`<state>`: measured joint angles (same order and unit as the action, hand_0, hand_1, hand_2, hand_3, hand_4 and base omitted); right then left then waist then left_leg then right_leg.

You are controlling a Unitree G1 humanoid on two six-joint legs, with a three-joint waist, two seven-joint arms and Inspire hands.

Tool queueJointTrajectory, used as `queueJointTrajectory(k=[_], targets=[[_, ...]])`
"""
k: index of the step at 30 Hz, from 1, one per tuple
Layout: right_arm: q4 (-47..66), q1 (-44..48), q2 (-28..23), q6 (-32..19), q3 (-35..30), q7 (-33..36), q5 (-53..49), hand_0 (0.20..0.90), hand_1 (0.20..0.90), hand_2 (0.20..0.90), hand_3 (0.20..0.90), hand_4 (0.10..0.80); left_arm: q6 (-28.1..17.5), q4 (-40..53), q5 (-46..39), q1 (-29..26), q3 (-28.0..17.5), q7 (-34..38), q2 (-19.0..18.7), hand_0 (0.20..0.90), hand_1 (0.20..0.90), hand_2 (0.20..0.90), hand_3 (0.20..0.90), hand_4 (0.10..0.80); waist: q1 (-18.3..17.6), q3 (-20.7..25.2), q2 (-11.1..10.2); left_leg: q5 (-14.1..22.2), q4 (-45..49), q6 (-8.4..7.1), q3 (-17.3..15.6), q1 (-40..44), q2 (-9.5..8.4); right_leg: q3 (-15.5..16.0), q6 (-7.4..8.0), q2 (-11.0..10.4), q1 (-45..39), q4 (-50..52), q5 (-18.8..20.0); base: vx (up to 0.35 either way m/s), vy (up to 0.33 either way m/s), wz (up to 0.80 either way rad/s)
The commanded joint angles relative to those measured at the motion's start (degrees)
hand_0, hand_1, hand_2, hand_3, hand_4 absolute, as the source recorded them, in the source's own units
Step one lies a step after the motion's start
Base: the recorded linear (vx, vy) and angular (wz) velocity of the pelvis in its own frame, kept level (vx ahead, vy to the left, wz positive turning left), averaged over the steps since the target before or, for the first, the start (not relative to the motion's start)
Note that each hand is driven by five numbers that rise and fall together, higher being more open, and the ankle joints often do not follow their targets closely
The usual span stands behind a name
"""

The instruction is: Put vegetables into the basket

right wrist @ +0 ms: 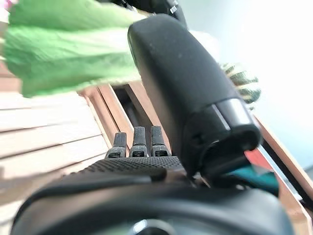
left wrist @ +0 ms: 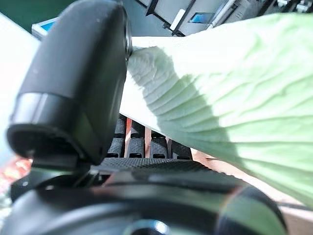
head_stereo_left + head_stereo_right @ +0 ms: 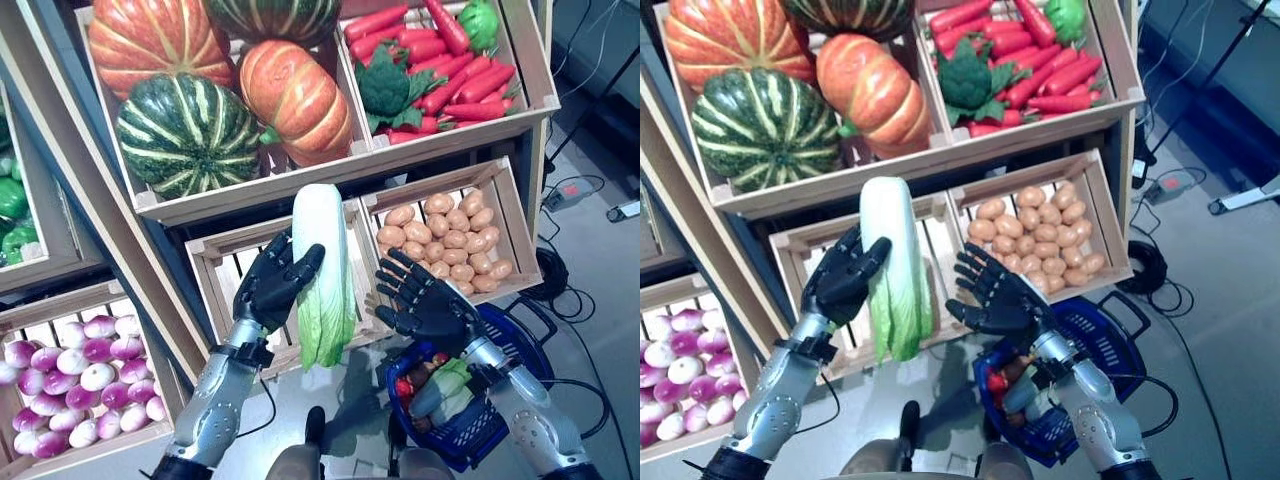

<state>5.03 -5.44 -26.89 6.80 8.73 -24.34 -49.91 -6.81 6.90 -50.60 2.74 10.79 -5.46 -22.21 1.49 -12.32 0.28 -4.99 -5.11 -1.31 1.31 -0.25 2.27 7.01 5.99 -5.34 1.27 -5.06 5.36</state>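
Note:
A long napa cabbage [image 3: 325, 270], white at its top and leafy green at its lower end, hangs upright in front of a slatted wooden crate [image 3: 232, 268]. My left hand [image 3: 270, 290] is shut on the cabbage's left side; in the left wrist view the thumb [image 2: 83, 83] presses on the cabbage [image 2: 234, 98]. To the cabbage's right my right hand [image 3: 425, 300] is open with spread fingers, a short gap away. The blue basket [image 3: 524, 352] sits low on the right under my right arm, with red and green vegetables inside.
Above are crates of pumpkins [image 3: 190, 130] and of carrots with broccoli [image 3: 440, 60]. A potato crate [image 3: 450, 240] stands behind my right hand. A crate of purple-white turnips [image 3: 70, 380] is lower left, and green peppers [image 3: 12, 200] are at the far left.

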Motion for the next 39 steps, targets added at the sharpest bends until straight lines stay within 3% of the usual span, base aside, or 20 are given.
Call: queueJointTrajectory(k=[1,6,10,14,27,33,39], targets=[[6.9,-0.2,-2.1,1.5,1.5,-6.5,-7.7,0.9,0.9,0.9,0.9,0.8,-8.3,3.3,4.2,-2.1,-0.9,-0.4,-2.3,0.3,0.3,0.3,0.3,0.4,0.5,9.2,-2.0,3.3,0.1,-0.54,-0.5,0.8,-1.82,2.8,0.48,-1.4,-3.8,0.1,-0.9,0.037,-0.005,0.0],[7.5,0.2,-3.9,5.7,3.0,-9.1,-9.3,0.9,0.9,0.9,0.9,0.8,-10.4,3.0,6.4,-2.4,-0.6,0.8,-3.8,0.3,0.3,0.3,0.3,0.4,0.8,10.0,-2.4,3.7,0.1,-0.72,-0.5,1.4,-1.53,3.0,0.71,-1.5,-4.3,0.1,-1.2,0.007,-0.001,0.0],[7.6,1.4,-4.9,8.5,4.6,-8.8,-11.4,0.9,0.9,0.9,0.9,0.8,-15.6,2.9,15.6,-3.4,0.2,6.5,-5.1,0.3,0.3,0.3,0.3,0.4,0.9,10.4,-2.6,3.9,0.1,-0.77,-0.4,1.9,-1.43,2.9,0.74,-1.5,-4.7,0.1,-1.3,0.0,0.0,0.0],[7.6,2.1,-5.1,9.3,6.1,-8.9,-11.8,0.9,0.9,0.9,0.9,0.8,-16.0,2.9,12.7,-4.1,0.7,5.1,-4.6,0.3,0.3,0.3,0.3,0.4,1.1,10.7,-2.8,4.0,0.1,-0.84,-0.3,2.2,-1.31,2.9,0.74,-1.4,-5.0,0.1,-1.4,0.0,0.0,0.0],[6.4,6.3,-0.2,7.6,10.9,-3.5,-15.7,0.9,0.9,0.9,0.9,0.8,-10.8,3.2,-2.4,-4.5,7.7,0.1,-0.1,0.3,0.3,0.3,0.3,0.4,1.0,11.2,-2.7,4.3,0.1,-0.59,-0.6,2.8,-1.15,2.4,0.78,-1.1,-5.2,0.1,-1.3,0.003,0.0,0.0],[5.9,7.6,2.1,5.7,11.8,-1.0,-16.4,0.9,0.9,0.9,0.9,0.8,-6.1,3.1,-10.5,-4.0,9.6,-2.0,1.7,0.3,0.3,0.3,0.3,0.4,0.9,11.5,-2.5,4.3,0.1,-0.46,-0.9,2.8,-1.04,2.2,0.81,-1.2,-5.0,0.1,-1.2,0.011,-0.003,-0.01],[6.3,9.0,2.6,5.3,11.9,0.1,-17.5,0.9,0.9,0.9,0.9,0.8,-5.6,2.7,-10.4,-3.6,10.1,-2.7,1.8,0.3,0.3,0.3,0.3,0.4,1.0,11.6,-2.4,4.4,0.1,-0.24,-0.8,2.8,-1.05,2.2,0.72,-1.4,-5.2,0.1,-1.2,0.0,0.0,0.0]])
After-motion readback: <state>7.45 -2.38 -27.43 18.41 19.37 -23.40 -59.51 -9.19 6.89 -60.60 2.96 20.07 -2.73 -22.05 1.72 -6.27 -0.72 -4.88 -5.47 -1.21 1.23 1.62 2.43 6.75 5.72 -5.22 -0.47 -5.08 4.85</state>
